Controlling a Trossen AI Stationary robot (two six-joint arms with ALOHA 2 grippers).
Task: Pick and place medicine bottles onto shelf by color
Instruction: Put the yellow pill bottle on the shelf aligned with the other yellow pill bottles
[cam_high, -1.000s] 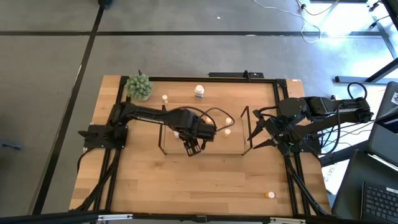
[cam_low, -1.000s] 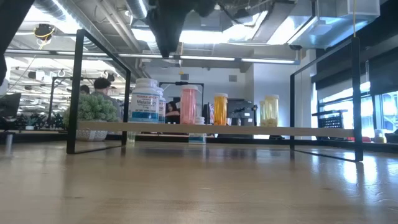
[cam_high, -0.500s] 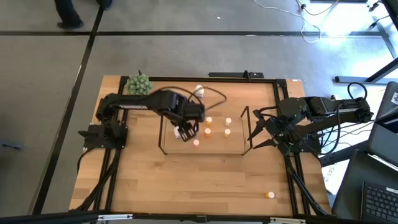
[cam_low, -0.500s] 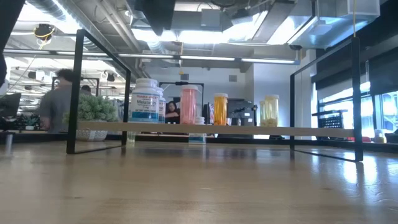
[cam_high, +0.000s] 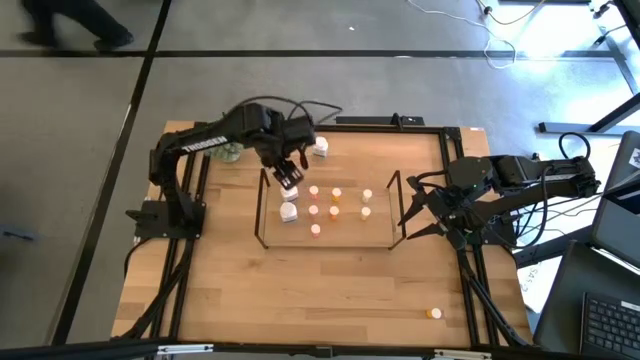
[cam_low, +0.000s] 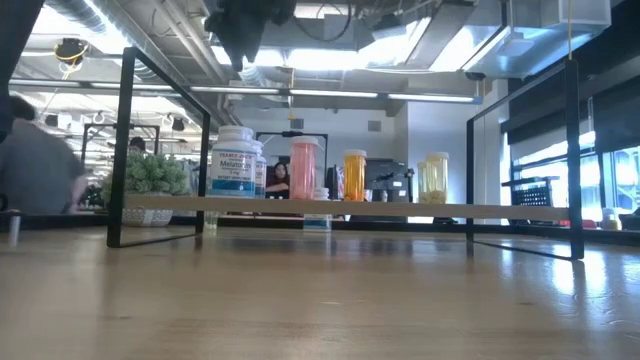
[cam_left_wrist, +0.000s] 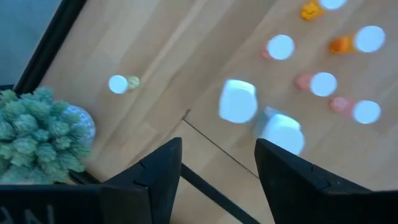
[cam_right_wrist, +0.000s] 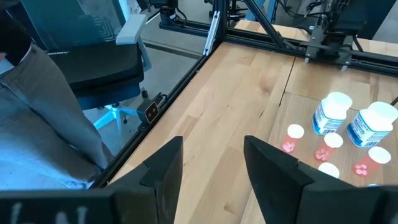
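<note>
- The left end effector (cam_high: 290, 178) hangs above the shelf's (cam_high: 262, 215) left end, near the far rail; its fingers (cam_left_wrist: 163, 180) stand apart with nothing between them.
- In its wrist view two white bottles (cam_left_wrist: 238, 101) show directly beyond the fingers, close together.
- The right end effector (cam_high: 412, 212) waits just outside the shelf's right end, fingers (cam_right_wrist: 164, 168) spread and empty.
- On the shelf from above: two white bottles (cam_high: 288, 212) at the left end, then a cluster of pink bottles (cam_high: 314, 192), an orange bottle (cam_high: 335, 194) and cream bottles (cam_high: 367, 195) toward the right.
- The low view shows them upright in a row on the shelf board: white bottles (cam_low: 235, 160), pink (cam_low: 303, 168), orange (cam_low: 354, 175), cream (cam_low: 436, 177).
- Another white bottle (cam_high: 320, 147) stands on the counter (cam_high: 300, 300) behind the shelf, apart from it.
- A small cream bottle (cam_left_wrist: 124, 83) stands on the counter near the plant (cam_high: 226, 150) (seen only in the left wrist view).
- One orange bottle (cam_high: 433, 313) lies alone near the counter's front right corner, well apart from the shelf.
- A person (cam_low: 35, 165) shows in the room behind.
</note>
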